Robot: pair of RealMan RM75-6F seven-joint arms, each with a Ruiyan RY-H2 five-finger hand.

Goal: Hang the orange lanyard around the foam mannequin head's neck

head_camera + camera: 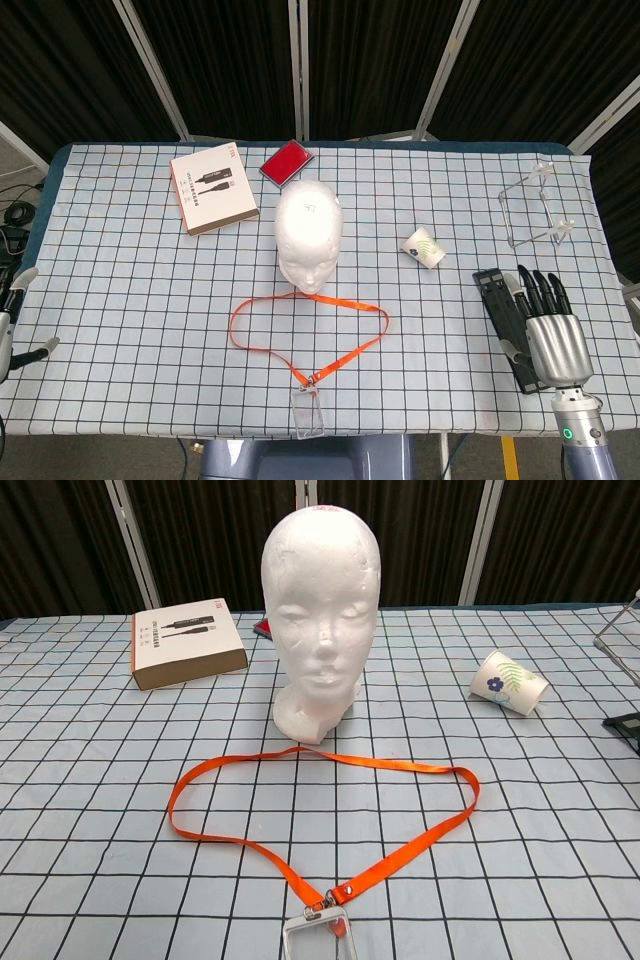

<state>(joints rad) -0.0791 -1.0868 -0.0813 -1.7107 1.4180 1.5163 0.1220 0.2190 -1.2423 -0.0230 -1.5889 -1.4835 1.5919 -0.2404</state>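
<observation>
The white foam mannequin head point(310, 230) point(322, 610) stands upright mid-table with a bare neck. The orange lanyard point(345, 303) point(400, 767) lies flat as an open loop on the cloth just in front of its base. Its clear badge holder point(308, 410) point(315, 940) lies near the front edge. My right hand point(550, 330) hovers flat at the right front with fingers stretched out, holding nothing, above a black flat object point(497, 300). At the far left edge only part of my left hand point(15, 320) shows, fingers apart and empty. Neither hand shows in the chest view.
A brown-and-white box point(212, 187) point(188, 643) and a red flat item point(286, 162) lie behind the head on the left. A tipped paper cup point(424, 247) point(508, 683) lies to the right of the head. A clear acrylic stand point(535, 210) is at the back right.
</observation>
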